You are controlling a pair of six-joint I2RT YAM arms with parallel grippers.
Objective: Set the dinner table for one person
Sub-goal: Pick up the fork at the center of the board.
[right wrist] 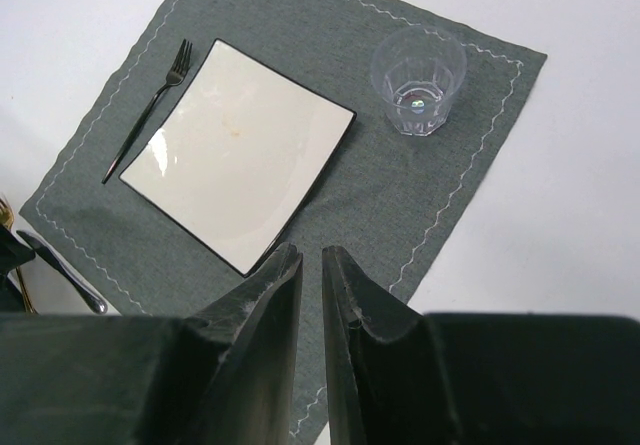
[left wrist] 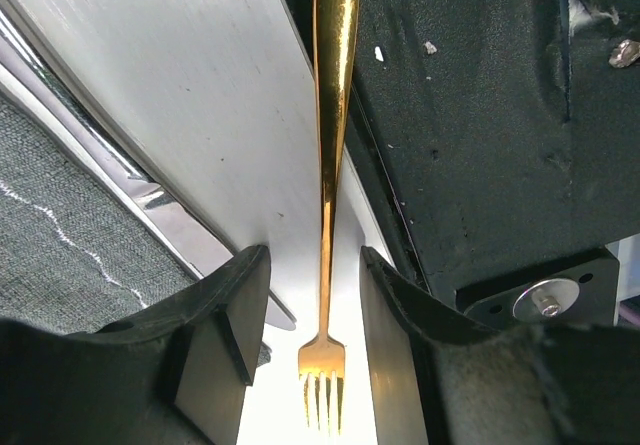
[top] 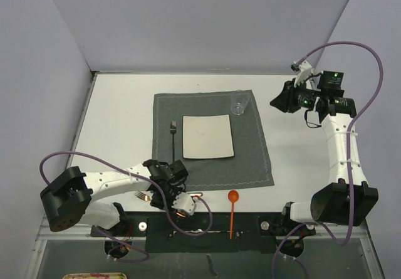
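1. My left gripper (left wrist: 312, 257) is released, its matte black jaws flanking a slim, glossy gold fork (left wrist: 330, 115).
2. My right gripper (right wrist: 311, 257) is clenched on nothing above the stitched grey cloth placemat (right wrist: 400, 195).
3. The dinner table (top: 122, 110), smooth matte white, lies beneath that placemat.

Top camera looks steeply down; right wrist camera obliquely shares its dark grey stitched cloth placemat (top: 254, 157); left's is close-up.

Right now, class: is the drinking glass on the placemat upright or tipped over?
Upright: the glass stands on its base on the placemat, open rim facing up.
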